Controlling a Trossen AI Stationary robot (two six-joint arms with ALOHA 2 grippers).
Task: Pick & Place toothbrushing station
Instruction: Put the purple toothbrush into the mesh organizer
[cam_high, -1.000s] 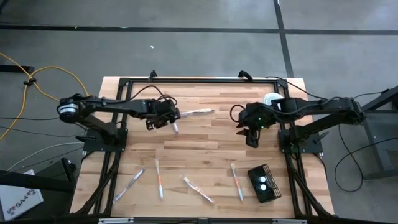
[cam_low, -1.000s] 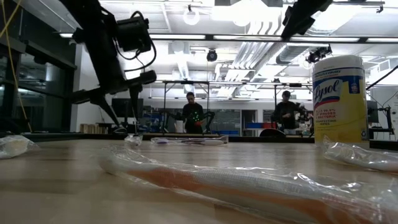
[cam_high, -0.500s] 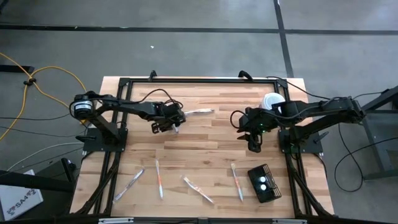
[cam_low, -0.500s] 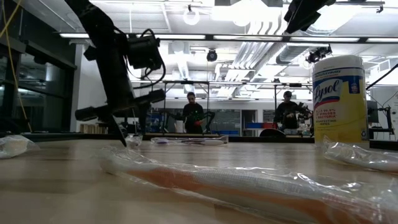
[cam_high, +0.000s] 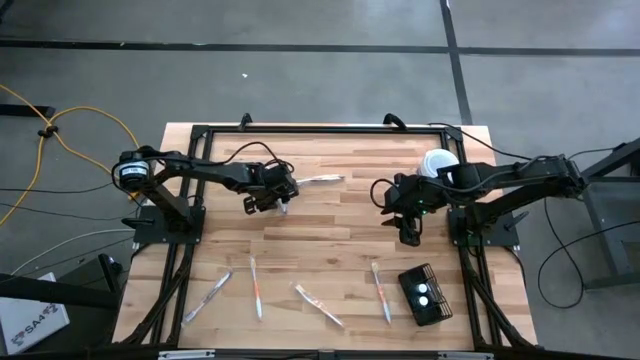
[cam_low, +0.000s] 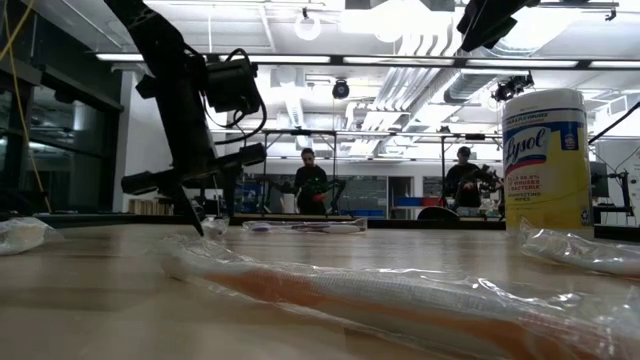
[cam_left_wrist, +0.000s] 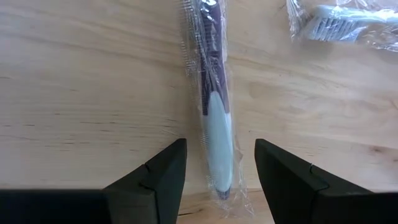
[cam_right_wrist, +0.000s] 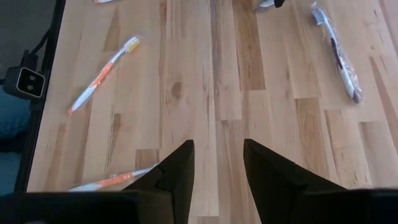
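Note:
The toothbrushing station, a small black wire-mesh basket (cam_high: 424, 293), stands on the table near its near right corner. My left gripper (cam_high: 273, 202) is low over the far left of the table, open. Its fingers (cam_left_wrist: 158, 180) stand either side of the handle end of a purple-and-white toothbrush (cam_left_wrist: 211, 106) in a clear wrapper, apart from it. The toothbrush lies flat on the wood. My right gripper (cam_high: 408, 232) hangs open higher up, over the right middle of the table, with nothing between its fingers (cam_right_wrist: 177, 165).
A second wrapped toothbrush (cam_high: 318, 181) lies just beyond the purple one. Several wrapped toothbrushes (cam_high: 256, 288) lie along the near edge, one (cam_high: 381, 290) next to the basket. A yellow canister with a white lid (cam_high: 437, 160) stands at the far right. Bare wood lies mid-table.
My left gripper has come down toward the table over the purple toothbrush, mostly in the first half second, and has stayed open. The toothbrush has not moved.

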